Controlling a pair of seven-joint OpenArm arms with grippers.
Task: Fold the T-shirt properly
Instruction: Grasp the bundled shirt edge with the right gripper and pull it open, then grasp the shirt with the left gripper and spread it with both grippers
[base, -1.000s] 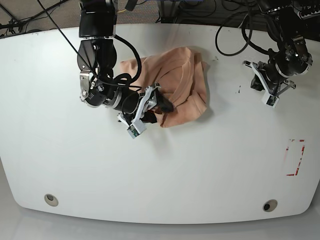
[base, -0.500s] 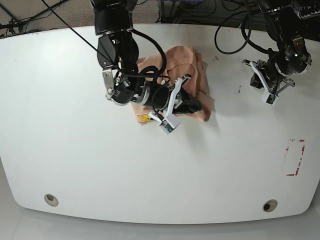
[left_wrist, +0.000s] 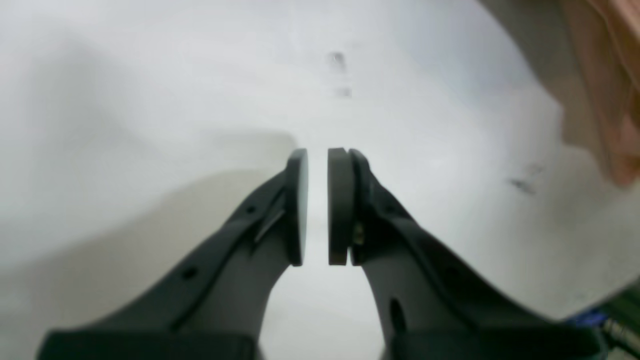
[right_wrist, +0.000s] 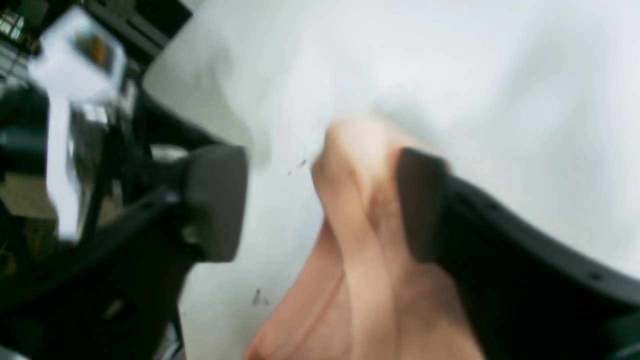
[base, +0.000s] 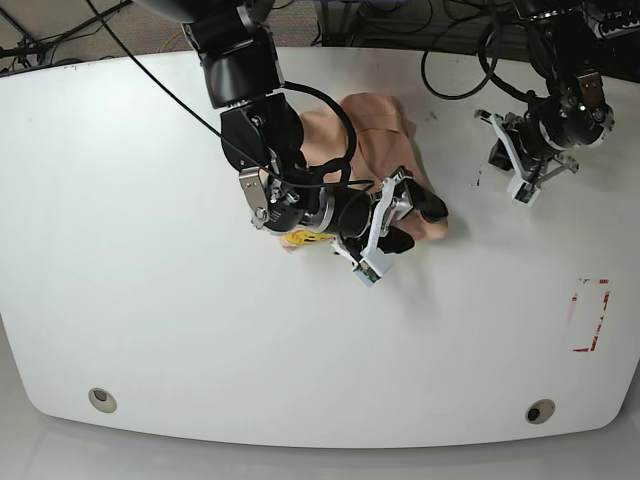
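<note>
Having carried a fold rightward across the shirt (base: 385, 125), the right jaws (right_wrist: 320, 205) now stand wide, cloth loose between them, releasing it mid-surface (base: 150, 330). Left jaws (left_wrist: 318, 205) hover nearly closed, empty.

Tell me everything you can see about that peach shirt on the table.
The T-shirt is soft peach cloth, bunched into a rumpled, partly folded heap on the white table, toward its far middle. A bit of yellow print peeks out at its near-left edge. The right arm lies across it and hides much of it. The right pincer is at its right edge; in the blurred wrist view a fold rises between the parted fingers, against one of them. The left pincer hangs apart from it, holding nothing.
</note>
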